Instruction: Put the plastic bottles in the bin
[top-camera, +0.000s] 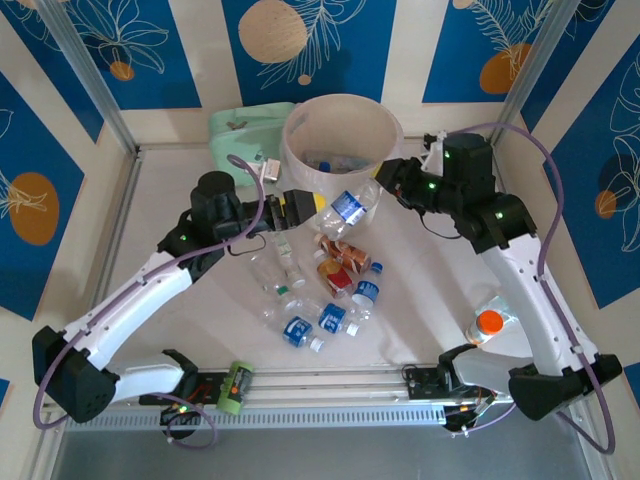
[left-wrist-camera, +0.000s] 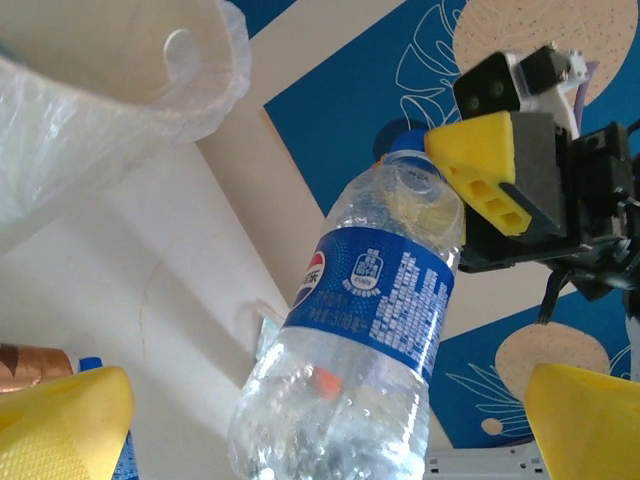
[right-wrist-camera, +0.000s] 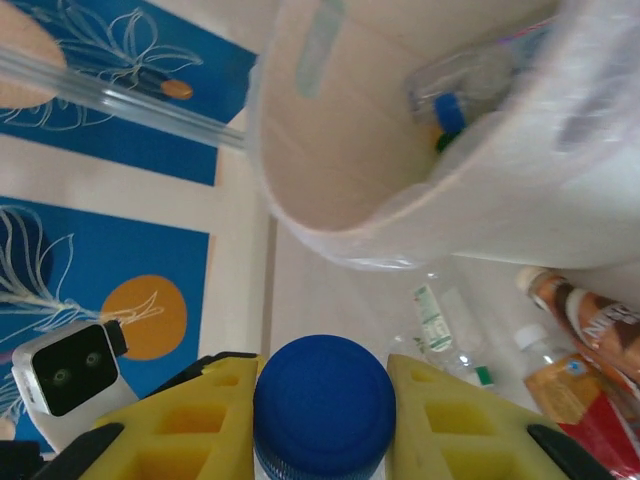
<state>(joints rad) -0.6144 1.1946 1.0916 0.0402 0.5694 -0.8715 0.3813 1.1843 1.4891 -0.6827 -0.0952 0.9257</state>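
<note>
A clear plastic bottle with a blue label (top-camera: 348, 208) (left-wrist-camera: 370, 300) hangs tilted just in front of the bin (top-camera: 392, 130), a cream bucket lined with a white bag (left-wrist-camera: 100, 100) (right-wrist-camera: 330, 150). My right gripper (top-camera: 385, 180) (right-wrist-camera: 323, 385) is shut on the bottle's blue cap (right-wrist-camera: 323, 405); one of its yellow fingers (left-wrist-camera: 490, 185) shows at the bottle's neck. My left gripper (top-camera: 305, 205) (left-wrist-camera: 328, 400) is open, its fingers wide on either side of the bottle's base without touching it. A few bottles (right-wrist-camera: 450, 105) lie inside the bin.
Several more bottles (top-camera: 330, 280) lie heaped on the table in front of the bin, clear ones and red-labelled ones (right-wrist-camera: 585, 330). An orange-capped bottle (top-camera: 487, 325) rests by the right arm's base, a green one (top-camera: 235, 385) on the front rail. A pale-green pouch (top-camera: 245, 130) lies left of the bin.
</note>
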